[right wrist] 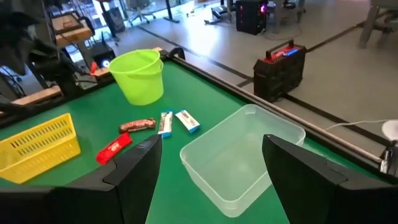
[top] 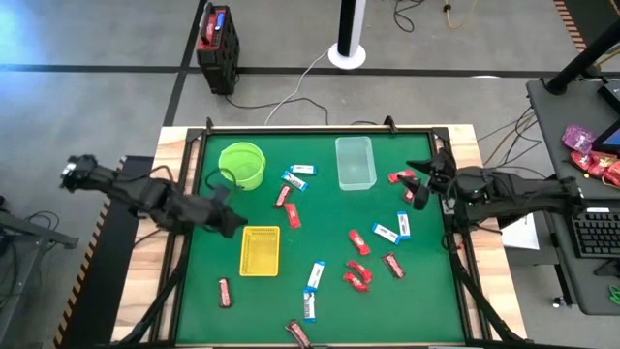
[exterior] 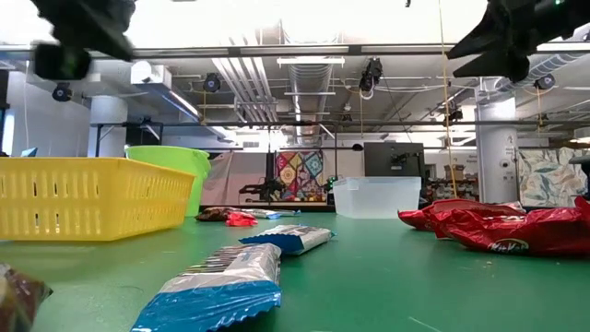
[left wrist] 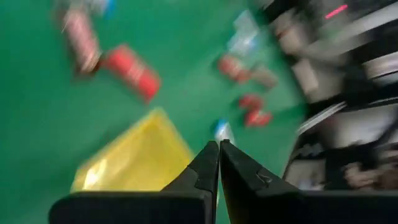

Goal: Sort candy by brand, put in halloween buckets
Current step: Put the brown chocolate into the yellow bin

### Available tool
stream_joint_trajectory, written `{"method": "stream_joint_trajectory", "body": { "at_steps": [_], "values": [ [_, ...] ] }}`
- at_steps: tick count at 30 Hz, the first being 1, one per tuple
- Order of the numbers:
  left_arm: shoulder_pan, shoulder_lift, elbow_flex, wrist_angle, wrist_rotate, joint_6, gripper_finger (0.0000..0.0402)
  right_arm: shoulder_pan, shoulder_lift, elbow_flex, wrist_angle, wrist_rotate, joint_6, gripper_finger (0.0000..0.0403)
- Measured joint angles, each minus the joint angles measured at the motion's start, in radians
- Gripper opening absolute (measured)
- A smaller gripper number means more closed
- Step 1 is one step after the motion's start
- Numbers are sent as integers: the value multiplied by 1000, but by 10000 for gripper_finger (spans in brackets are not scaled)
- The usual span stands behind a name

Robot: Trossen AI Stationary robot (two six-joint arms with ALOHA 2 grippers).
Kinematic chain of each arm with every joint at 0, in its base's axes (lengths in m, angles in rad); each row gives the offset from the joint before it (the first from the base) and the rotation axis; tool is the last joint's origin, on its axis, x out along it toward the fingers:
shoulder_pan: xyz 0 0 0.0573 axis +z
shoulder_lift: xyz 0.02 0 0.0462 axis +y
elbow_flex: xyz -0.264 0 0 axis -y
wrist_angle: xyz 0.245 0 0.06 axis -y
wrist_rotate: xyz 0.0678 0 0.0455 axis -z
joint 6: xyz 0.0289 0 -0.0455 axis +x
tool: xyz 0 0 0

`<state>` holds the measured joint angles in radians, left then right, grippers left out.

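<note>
Wrapped candy bars lie flat and scattered on the green mat: red ones (top: 359,242), blue-and-white ones (top: 314,276) and dark brown ones (top: 224,291). The lime-green bucket (top: 242,165), the clear tub (top: 355,162) and the yellow basket (top: 260,250) stand on the mat. My left gripper (left wrist: 219,150) is shut and hangs in the air just left of the basket's (left wrist: 134,163) far end, holding nothing. My right gripper (right wrist: 211,149) is open and raised right of the clear tub (right wrist: 242,158), facing it, above red bars (top: 398,177) near the mat's right edge.
A raised black frame (top: 320,129) borders the mat. In the low view two blue-and-white bars (exterior: 217,286) lie near the front edge and red wrappers (exterior: 516,229) lie at the right. A bare strip of mat lies between the green bucket and the basket.
</note>
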<state>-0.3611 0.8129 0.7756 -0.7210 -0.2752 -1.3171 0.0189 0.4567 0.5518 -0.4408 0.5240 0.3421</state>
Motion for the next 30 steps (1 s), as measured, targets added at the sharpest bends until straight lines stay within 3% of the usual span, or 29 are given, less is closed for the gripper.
{"method": "stream_joint_trajectory", "body": {
  "at_steps": [2,6,10,15,22,30],
  "values": [
    [-88,95,116,-183,-1,-145,0,0,12,0,1,0,6,272],
    [-280,274,274,-399,29,-430,0,0,26,0,1,-1,7,272],
    [-432,423,331,-430,102,-671,0,0,31,0,1,-2,7,272],
    [-546,560,342,-406,183,-895,0,0,31,0,1,-3,6,272],
    [-588,700,341,-351,209,-1012,12,0,30,0,1,-63,9,272],
    [-579,806,343,-290,236,-1060,109,0,30,0,0,-84,25,272]
  ]
}}
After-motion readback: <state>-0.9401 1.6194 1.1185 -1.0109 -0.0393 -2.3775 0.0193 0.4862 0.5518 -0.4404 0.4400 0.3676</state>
